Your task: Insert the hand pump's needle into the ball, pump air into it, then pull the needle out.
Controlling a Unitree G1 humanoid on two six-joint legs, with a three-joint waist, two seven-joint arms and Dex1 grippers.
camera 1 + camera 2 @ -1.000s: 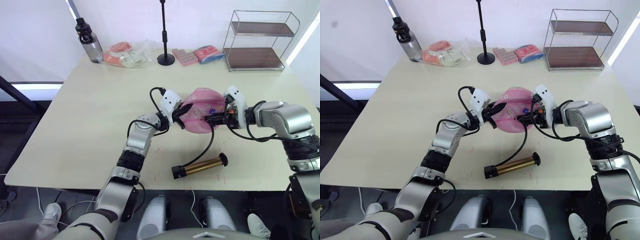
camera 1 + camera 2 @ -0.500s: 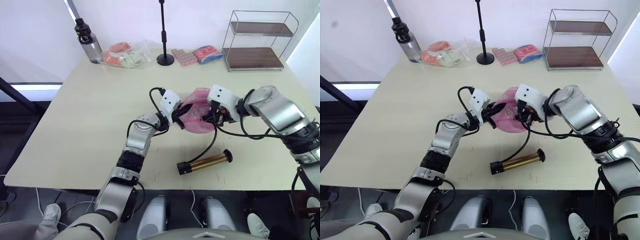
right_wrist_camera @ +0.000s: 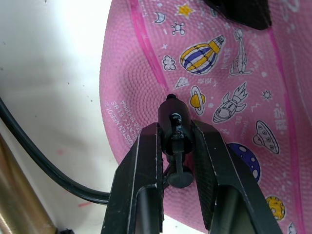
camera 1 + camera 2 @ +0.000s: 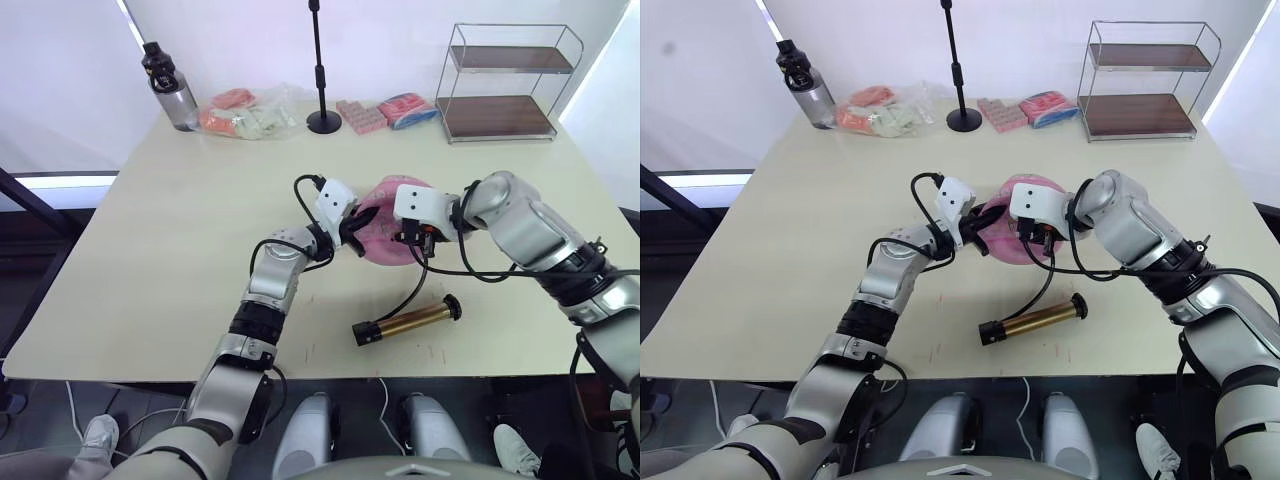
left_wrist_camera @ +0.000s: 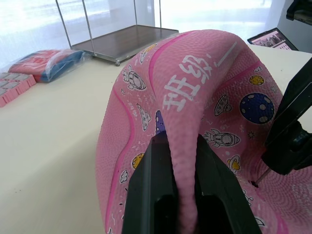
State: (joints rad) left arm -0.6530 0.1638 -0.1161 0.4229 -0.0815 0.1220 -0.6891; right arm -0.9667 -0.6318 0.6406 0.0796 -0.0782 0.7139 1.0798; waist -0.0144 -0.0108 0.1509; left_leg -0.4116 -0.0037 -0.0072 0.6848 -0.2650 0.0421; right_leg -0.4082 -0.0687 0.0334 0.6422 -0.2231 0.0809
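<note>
Right gripper [image 3: 176, 146] (with needle) now over ball [image 3: 234, 87].

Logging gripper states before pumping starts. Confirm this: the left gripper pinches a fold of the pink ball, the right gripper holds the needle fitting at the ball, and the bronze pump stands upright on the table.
One detail is wrong. The hand pump lies on its side on the table, as the left eye view shows. The rest holds: the left gripper pinches a fold of the ball, and the right gripper holds the needle fitting at the ball.

I see an evenly bright scene with daylight coming from the white windows behind the table [image 4: 150, 230], where shadows are soft and short, the far background is washed out by glare, and the nearest part of the ball [image 5: 195, 126] looks a little soft.
</note>
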